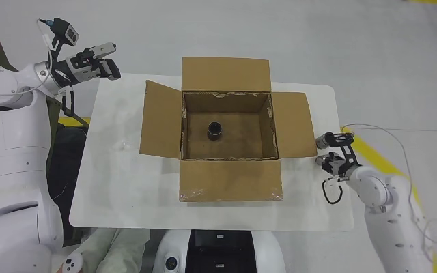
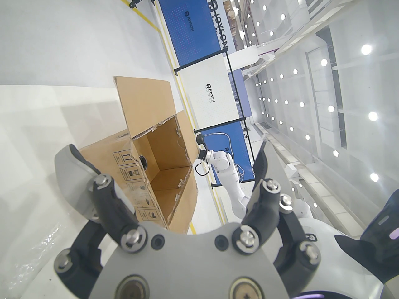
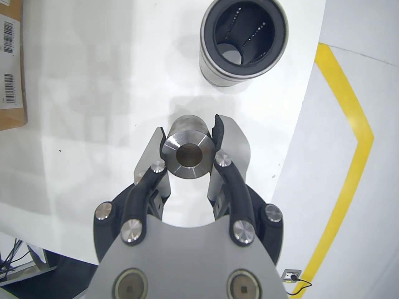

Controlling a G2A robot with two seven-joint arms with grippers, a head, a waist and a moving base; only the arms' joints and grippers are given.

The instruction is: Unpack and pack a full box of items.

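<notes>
You have a white table [image 1: 109, 177] on a pale grey floor, with a yellow floor line [image 3: 352, 125] running past its edge. In the top view, the cardboard box [image 1: 231, 179] sits at the centre of the frame with all four flaps folded out. On its floor, a little left of centre, you can see one dark ring-shaped part [image 1: 215, 130] standing on end.

Look to the right of the frame in the top view and you will find your right gripper [image 1: 332, 160] low over the table, just beyond the box's right flap. In the right wrist view, the right gripper [image 3: 188, 138] is clamped on a short steel sleeve [image 3: 187, 154], one finger on each side of it, with the bore facing the camera. Just ahead of it, a larger linear bearing [image 3: 243, 48] stands upright on the table [image 3: 93, 63], apart from the sleeve and close to the table edge. In the top view it is the silver cylinder [image 1: 322, 141] beside the flap.

Your left gripper [image 1: 109, 59] is in the upper left of the frame in the top view, off the table's far left corner. In the left wrist view, the left gripper [image 2: 168, 157] has its fingers [image 2: 78, 163] spread wide with nothing between them, and the box [image 2: 146, 110] lies well beyond, with blue wall panels [image 2: 187, 32] behind it
</notes>
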